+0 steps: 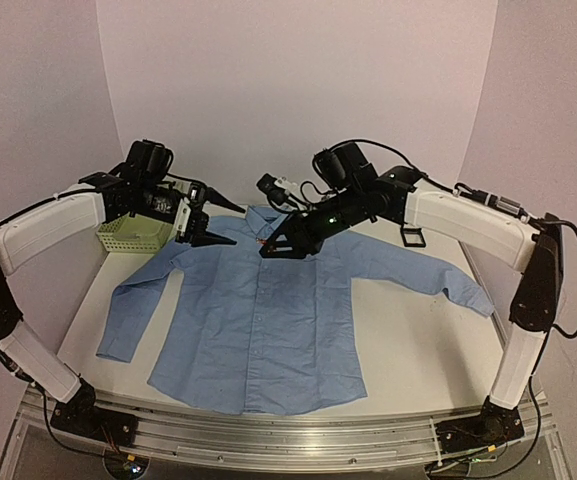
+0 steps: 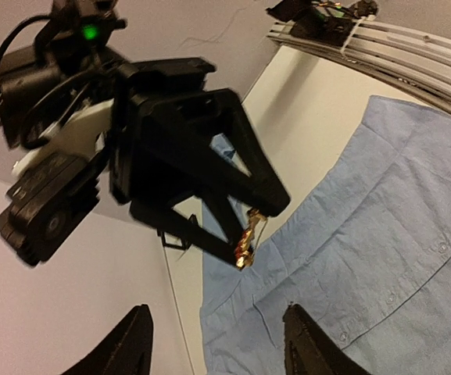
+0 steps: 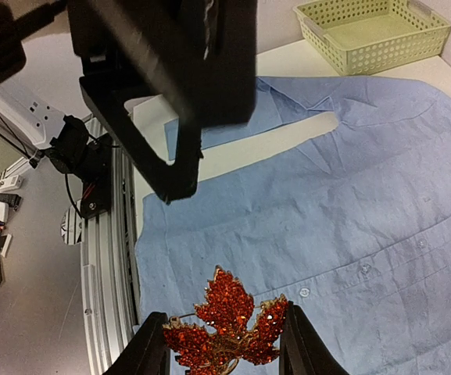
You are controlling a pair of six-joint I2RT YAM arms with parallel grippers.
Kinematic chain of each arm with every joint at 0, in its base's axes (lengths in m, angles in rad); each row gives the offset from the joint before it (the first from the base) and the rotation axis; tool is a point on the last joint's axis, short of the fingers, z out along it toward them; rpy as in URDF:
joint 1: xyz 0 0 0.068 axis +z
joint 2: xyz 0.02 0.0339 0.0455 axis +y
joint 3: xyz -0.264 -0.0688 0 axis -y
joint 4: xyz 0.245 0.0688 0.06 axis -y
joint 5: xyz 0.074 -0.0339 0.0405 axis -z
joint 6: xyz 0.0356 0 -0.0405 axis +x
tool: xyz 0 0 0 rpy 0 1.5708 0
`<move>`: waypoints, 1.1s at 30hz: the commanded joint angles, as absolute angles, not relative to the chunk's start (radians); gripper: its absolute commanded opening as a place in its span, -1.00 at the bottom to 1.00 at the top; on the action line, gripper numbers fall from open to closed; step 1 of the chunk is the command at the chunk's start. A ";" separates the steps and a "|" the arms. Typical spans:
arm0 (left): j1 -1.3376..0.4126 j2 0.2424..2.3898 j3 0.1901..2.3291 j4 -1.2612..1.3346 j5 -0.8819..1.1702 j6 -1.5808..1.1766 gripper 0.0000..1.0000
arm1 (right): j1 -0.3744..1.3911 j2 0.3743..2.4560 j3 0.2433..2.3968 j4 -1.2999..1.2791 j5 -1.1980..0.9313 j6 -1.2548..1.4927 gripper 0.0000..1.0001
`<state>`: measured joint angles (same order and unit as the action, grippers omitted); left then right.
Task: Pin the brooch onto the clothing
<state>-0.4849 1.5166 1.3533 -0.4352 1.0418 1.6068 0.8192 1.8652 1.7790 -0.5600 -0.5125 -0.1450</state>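
Observation:
The light blue shirt [image 1: 268, 320] lies flat on the table, collar at the back. My right gripper [image 1: 268, 246] hovers over the chest just below the collar, shut on the brooch [image 1: 261, 241]. In the right wrist view the brooch [image 3: 229, 324] is a red, gold-edged maple leaf held between my two fingers [image 3: 151, 351], above the button placket of the shirt [image 3: 350, 203]. My left gripper [image 1: 216, 236] is open and empty over the shirt's left shoulder, facing the right gripper. The left wrist view shows the brooch [image 2: 246, 238] edge-on in the right gripper's jaws, above the shirt [image 2: 374, 234].
A pale green plastic basket [image 1: 133, 232] stands at the back left, also in the right wrist view [image 3: 374, 31]. A small black square box [image 1: 413, 237] lies at the back right, beside the shirt's right sleeve [image 1: 438, 275]. The aluminium rail [image 1: 268, 435] runs along the near edge.

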 commanded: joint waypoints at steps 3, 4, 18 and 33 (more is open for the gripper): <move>-0.515 1.491 1.369 -0.577 1.074 1.821 -0.02 | 0.860 1.847 1.826 -0.524 -0.510 -0.158 -0.58; -0.522 1.492 1.371 -0.580 1.074 1.823 -0.02 | 0.865 1.847 1.828 -0.523 -0.507 -0.158 -0.58; -0.581 1.529 1.391 -0.530 1.007 1.789 -0.22 | 0.890 1.845 1.824 -0.514 -0.477 -0.165 -0.59; -0.585 1.536 1.403 -0.490 0.982 1.739 -0.57 | 0.891 1.854 1.824 -0.508 -0.477 -0.176 -0.59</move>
<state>-0.5778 1.5307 1.3556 -0.5121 0.9649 1.7486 0.8825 1.8652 1.7912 -0.5373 -0.4706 -0.1579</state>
